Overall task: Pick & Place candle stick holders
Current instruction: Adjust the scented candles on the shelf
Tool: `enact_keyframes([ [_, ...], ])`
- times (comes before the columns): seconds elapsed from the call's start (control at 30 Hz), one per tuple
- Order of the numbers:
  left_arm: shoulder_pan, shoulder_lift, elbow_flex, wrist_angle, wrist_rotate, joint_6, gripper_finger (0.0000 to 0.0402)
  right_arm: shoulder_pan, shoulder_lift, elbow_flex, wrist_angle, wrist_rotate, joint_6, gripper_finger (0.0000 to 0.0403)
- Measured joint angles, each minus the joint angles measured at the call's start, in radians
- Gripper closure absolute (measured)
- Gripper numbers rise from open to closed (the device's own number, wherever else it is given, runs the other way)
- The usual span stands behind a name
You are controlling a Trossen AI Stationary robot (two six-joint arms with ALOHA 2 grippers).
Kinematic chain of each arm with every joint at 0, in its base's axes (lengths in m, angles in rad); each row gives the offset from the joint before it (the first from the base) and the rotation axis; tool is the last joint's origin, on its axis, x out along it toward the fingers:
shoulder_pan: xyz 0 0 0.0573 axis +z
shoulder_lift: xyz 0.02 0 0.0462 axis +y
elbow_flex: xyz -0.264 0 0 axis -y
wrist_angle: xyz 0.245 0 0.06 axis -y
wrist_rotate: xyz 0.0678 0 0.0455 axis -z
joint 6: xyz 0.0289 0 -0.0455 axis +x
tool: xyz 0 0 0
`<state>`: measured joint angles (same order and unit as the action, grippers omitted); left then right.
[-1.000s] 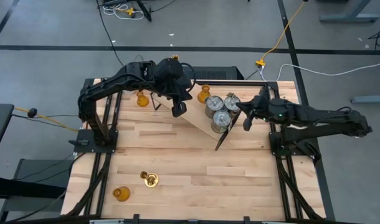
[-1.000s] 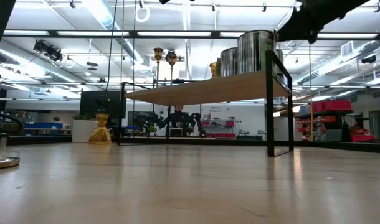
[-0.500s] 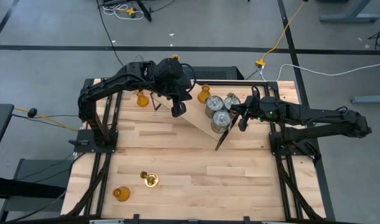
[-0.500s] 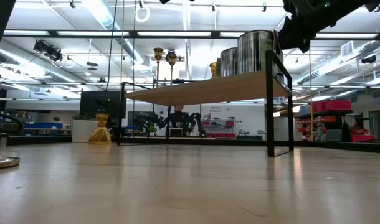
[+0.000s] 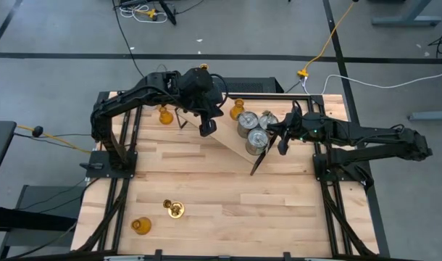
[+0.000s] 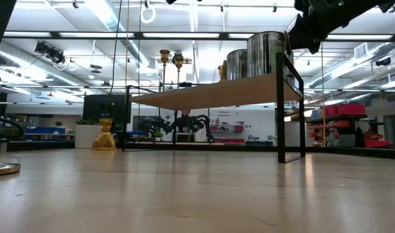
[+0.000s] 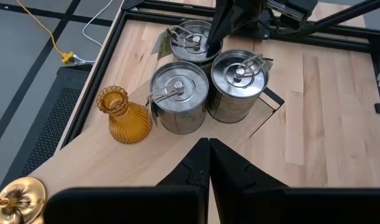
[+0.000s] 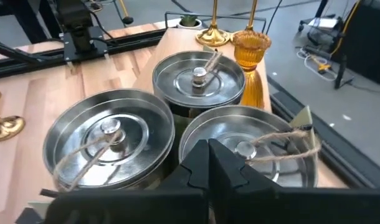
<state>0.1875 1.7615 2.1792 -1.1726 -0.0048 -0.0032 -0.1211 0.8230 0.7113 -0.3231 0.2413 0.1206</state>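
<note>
High view gives you both arms over the raised wooden shelf [image 5: 232, 138] at the table's far side. Your left gripper [image 5: 206, 129] hangs above the shelf's left part w/ fingers pressed together, empty; in the left wrist view the two dark fingers [image 7: 205, 163] meet in a point just short of the cylinders. Your right gripper [image 5: 282, 143] sits at the shelf's right edge, beside the three silver-grey metal cylinders [image 5: 254, 126], also closed on nothing; right wrist view puts its tips [image 8: 209, 163] right over the cylinders' lids, tho contact is hard to judge from that angle. Cylinders stand clustered, touching or nearly so, each w/ twine on the lid. One amber glass holder [image 5: 237, 109] stands upright just beside them on the shelf, and two brass sticks [image 6: 170, 59] stand farther along it. Off the shelf: a second amber holder [image 5: 164, 114] at the far left, a third amber holder [image 5: 140, 225] near the front-left corner, w/ a brass stick [image 5: 174, 209] close by it.
</note>
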Motion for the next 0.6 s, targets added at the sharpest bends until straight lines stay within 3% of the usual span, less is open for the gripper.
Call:
enact_keyframes([
  [0.23, 0.001, 0.002, 0.0, 0.003, -0.032, -0.004, 0.0388, 0.0, -0.012, 0.0, 0.101, 0.057, -0.034, 0.04],
  [0.47, 0.001, 0.025, 0.0, 0.018, -0.081, -0.011, 0.0396, 0.0, -0.05, 0.0, 0.081, 0.172, -0.025, 0.04],
  [0.6, 0.001, 0.062, 0.0, 0.025, -0.113, -0.012, 0.0395, 0.0, -0.06, 0.0, 0.081, 0.178, -0.028, 0.04],
])
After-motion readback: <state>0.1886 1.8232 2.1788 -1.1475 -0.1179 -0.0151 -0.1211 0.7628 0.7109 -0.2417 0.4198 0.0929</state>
